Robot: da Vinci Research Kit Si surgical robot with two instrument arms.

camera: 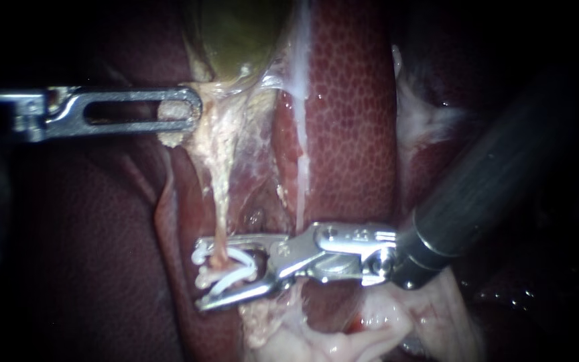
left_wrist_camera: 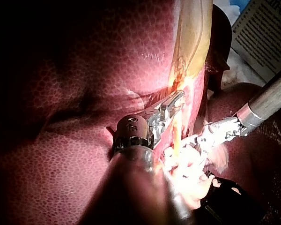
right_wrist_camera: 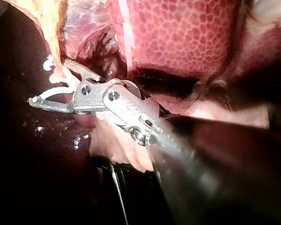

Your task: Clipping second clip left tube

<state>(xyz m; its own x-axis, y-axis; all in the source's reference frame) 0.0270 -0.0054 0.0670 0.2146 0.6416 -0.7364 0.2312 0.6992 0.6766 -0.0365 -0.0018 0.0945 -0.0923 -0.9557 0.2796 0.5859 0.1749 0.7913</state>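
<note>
Your left tool (camera: 192,110), slotted steel jaws on a shaft coming in from 9 o'clock, is closed on the pale yellowish tissue (camera: 177,137) just under the olive-green gallbladder (camera: 236,33) at 12 o'clock. Your right tool (camera: 201,273), steel jaws on a dark shaft from 3 o'clock, sits at 7 o'clock. Its jaws are spread, with an open white plastic clip (camera: 239,265) seated between them and touching both. The left tube (camera: 221,214), a thin tan strand, runs down from near the gripped tissue and ends between the clip's two arms. A whitish second strand (camera: 301,167) lies toward 3 o'clock of it on the mottled dark red liver (camera: 353,114). Pale fatty tissue (camera: 316,338) crowds under the right tool at 6 o'clock. The endoscope and right wrist views show a small white piece (right_wrist_camera: 49,63) at the tube, by the jaw tips; you cannot tell what it is. Only the left wrist view shows a printed sheet (left_wrist_camera: 264,33) beyond the right tool's shaft.
</note>
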